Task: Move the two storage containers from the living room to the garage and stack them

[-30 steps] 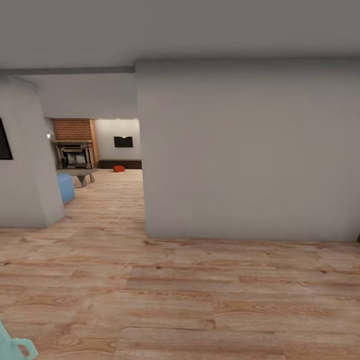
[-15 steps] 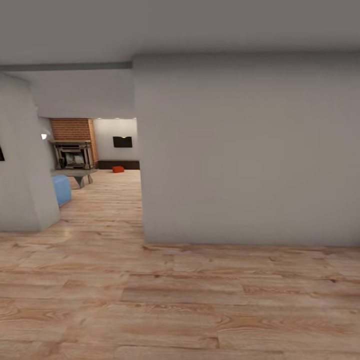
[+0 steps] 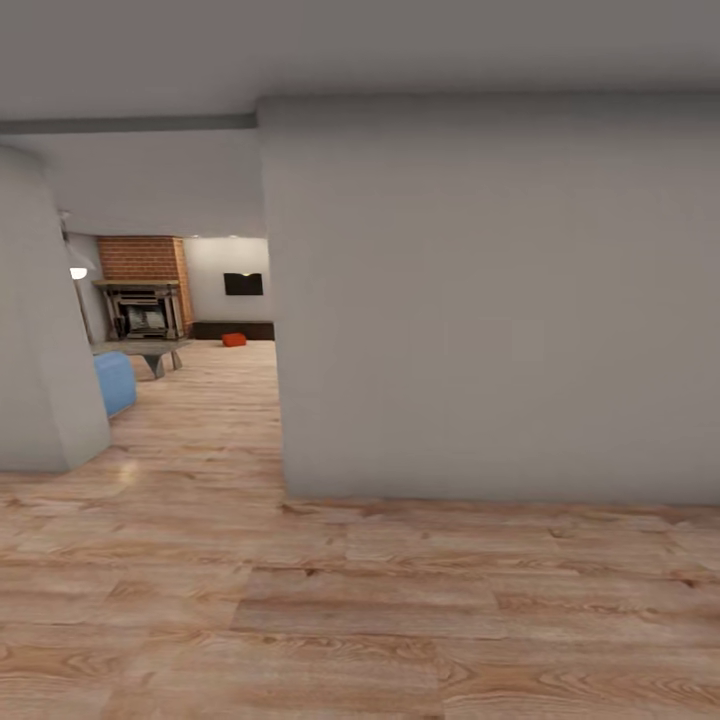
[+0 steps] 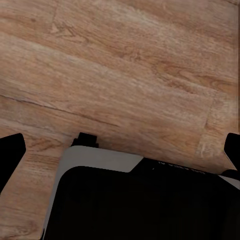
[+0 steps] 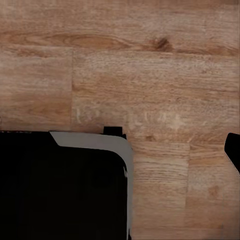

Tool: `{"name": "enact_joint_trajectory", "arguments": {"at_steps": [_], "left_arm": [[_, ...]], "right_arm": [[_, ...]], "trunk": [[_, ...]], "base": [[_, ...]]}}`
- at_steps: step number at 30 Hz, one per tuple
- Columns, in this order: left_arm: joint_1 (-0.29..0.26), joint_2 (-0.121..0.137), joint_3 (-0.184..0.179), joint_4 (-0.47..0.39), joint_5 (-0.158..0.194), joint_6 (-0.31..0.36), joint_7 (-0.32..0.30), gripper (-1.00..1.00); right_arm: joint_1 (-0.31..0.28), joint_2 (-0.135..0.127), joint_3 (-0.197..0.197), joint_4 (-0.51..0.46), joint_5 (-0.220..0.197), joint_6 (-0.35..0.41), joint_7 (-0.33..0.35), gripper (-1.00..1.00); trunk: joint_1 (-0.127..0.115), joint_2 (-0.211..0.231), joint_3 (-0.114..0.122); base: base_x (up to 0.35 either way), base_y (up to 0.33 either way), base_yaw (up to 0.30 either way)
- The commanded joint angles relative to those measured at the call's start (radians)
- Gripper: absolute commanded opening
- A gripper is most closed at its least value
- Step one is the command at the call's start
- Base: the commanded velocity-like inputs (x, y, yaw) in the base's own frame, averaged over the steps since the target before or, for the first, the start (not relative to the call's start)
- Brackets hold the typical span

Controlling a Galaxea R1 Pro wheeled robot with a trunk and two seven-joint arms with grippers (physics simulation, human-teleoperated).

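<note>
Far down the passage, one orange-red storage container (image 3: 234, 339) sits on the wood floor of the living room, in front of a long dark low cabinet (image 3: 255, 329). It is small at this distance and nothing touches it. In the left wrist view my left gripper (image 4: 120, 152) is open, its black fingertips (image 4: 10, 156) far apart at the picture's edges over wood planks, with nothing between them. In the right wrist view my right gripper (image 5: 120, 150) also hangs over planks. One black fingertip (image 5: 234, 150) shows at the edge and nothing is held.
A broad grey wall (image 3: 480, 300) stands close ahead and to the right; its corner borders the opening. Another grey wall (image 3: 40, 330) closes the left side. Beyond are a brick fireplace (image 3: 145, 300), a grey low table (image 3: 145, 352), a blue seat (image 3: 115, 382) and a black wall TV (image 3: 245, 284). My base (image 4: 140, 200) shows below both wrists.
The whole head view has shifted: the camera moved forward, so the walls loom larger. A teal object at the lower left and a black panel on the left wall have left the picture.
</note>
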Motion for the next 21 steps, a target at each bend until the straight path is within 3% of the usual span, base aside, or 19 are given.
{"name": "enact_joint_trajectory", "arguments": {"at_steps": [1,8,21], "left_arm": [[-0.001,0.000,0.000,0.001,0.006,-0.001,-0.002,1.00],[-0.001,0.000,0.001,0.001,0.006,-0.001,-0.002,1.00],[-0.001,0.000,0.001,0.001,0.006,-0.001,-0.002,1.00]], "right_arm": [[-0.002,0.000,0.005,0.003,-0.005,-0.006,0.004,1.00],[-0.002,0.000,0.007,0.003,0.004,-0.007,0.004,1.00],[-0.002,0.000,0.006,0.003,0.003,-0.007,0.004,1.00]], "trunk": [[0.001,-0.001,-0.002],[0.001,-0.001,-0.002],[0.001,-0.001,-0.002]], "base": [[0.325,0.000,0.000],[0.325,0.000,0.063],[0.325,0.000,0.258]]}}
